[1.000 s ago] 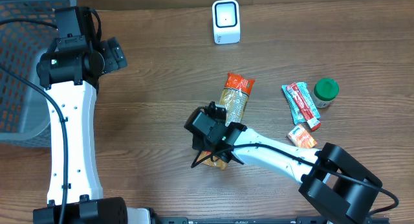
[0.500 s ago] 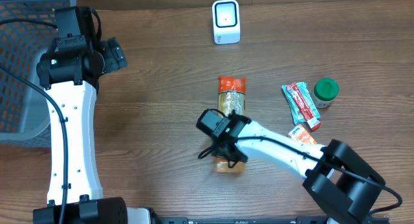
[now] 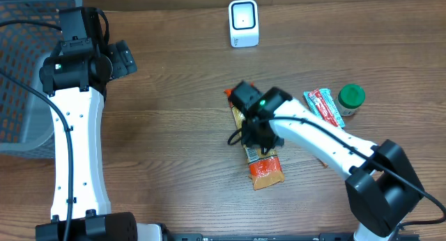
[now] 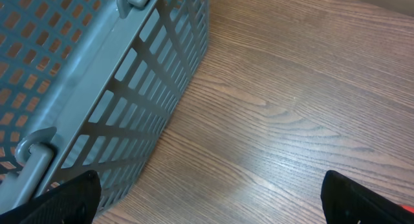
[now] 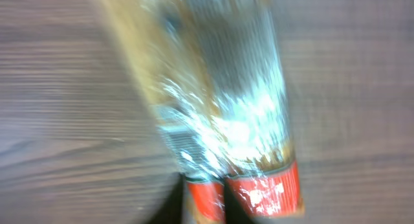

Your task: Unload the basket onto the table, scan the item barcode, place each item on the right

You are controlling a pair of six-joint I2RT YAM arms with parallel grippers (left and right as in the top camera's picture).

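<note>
The right gripper (image 3: pixel 256 135) sits directly over the middle of the packet (image 3: pixel 265 170). Its own fingers show only as dark blurs, close together, at the bottom of the wrist view, and the overhead view hides them under the wrist, so it cannot be told whether they are clamped on the film. The left gripper (image 4: pixel 217 197) stands wide apart with nothing between its fingers, well to the left of the scanner (image 3: pixel 244 23).

The packet lies flat on the table (image 3: pixel 174 129), on the near side of the scanner and well apart from it, with one orange end pointing away from the scanner.

Handling, as judged: a long, light packet in glossy, crinkled film – slippery, soft-skinned and probably brittle inside. Hold should be taken across the narrow width near mid-length, with moderate squeeze, leaving the barcode face free to be turned toward the scanner.
</note>
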